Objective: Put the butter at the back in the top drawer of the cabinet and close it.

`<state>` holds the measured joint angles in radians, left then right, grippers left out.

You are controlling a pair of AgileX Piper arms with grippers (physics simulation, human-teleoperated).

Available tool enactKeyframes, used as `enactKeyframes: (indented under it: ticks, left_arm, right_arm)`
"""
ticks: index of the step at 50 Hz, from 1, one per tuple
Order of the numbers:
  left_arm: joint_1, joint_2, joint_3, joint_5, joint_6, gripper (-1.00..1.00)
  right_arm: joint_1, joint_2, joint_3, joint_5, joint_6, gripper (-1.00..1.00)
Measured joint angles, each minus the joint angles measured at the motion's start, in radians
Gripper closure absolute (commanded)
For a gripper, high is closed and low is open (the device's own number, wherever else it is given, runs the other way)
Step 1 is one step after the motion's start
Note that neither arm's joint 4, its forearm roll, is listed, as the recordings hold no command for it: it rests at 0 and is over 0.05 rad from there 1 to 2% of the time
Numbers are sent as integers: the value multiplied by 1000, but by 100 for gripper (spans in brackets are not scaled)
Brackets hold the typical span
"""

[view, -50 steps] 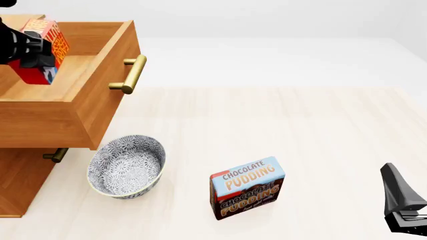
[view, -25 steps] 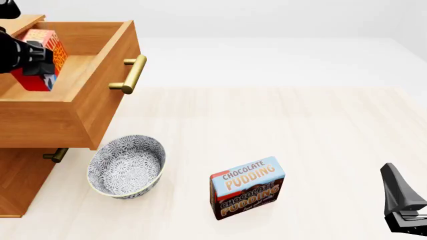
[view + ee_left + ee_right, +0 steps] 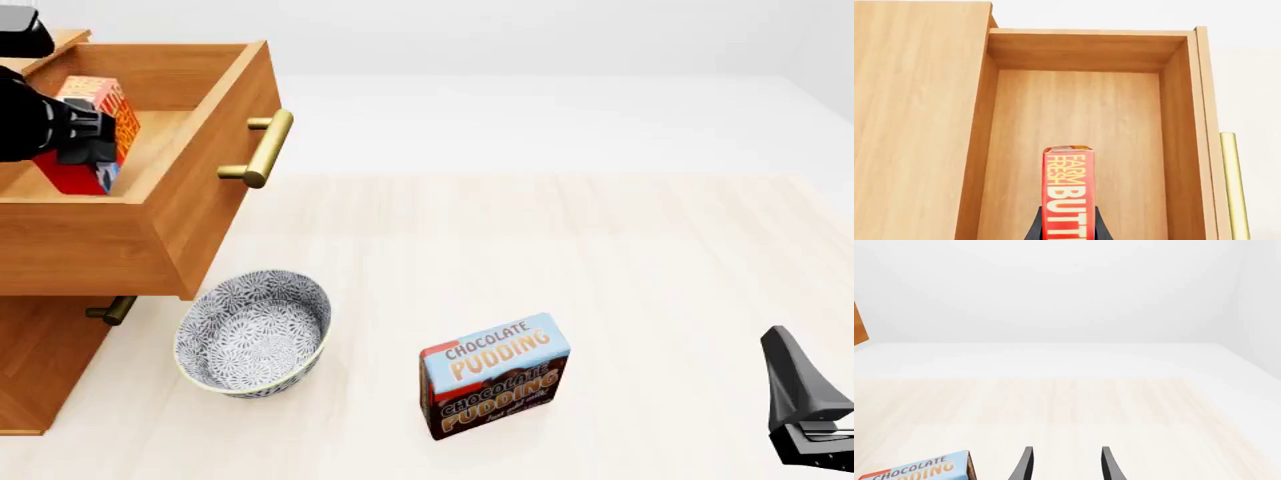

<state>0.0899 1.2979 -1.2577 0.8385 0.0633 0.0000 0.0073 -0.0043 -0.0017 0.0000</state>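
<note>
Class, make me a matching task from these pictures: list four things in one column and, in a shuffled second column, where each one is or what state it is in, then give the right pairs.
Column 1
1. butter
2. top drawer
3. bowl
4. right end effector

Column 2
A. pulled out, open
B. open, holding nothing
C. on the table, in front of the cabinet, beside the pudding box
D. held by the left end effector, over the drawer

Pairs: 1-D, 2-A, 3-C, 4-B
</note>
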Motion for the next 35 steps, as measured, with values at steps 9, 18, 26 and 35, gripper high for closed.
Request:
enactKeyframes:
  ticks: [9, 18, 26, 35]
  left_arm:
    - [-2, 16, 5, -12, -1, 100]
    - [-1, 26, 6, -18, 5, 100]
    - [7, 31, 8, -22, 11, 100]
    - [21, 35, 12, -26, 24, -100]
  right_arm:
    - [0, 0, 0, 0, 0, -100]
    - [0, 0, 0, 0, 0, -100]
    - [0, 0, 0, 0, 0, -100]
    - [0, 0, 0, 0, 0, -100]
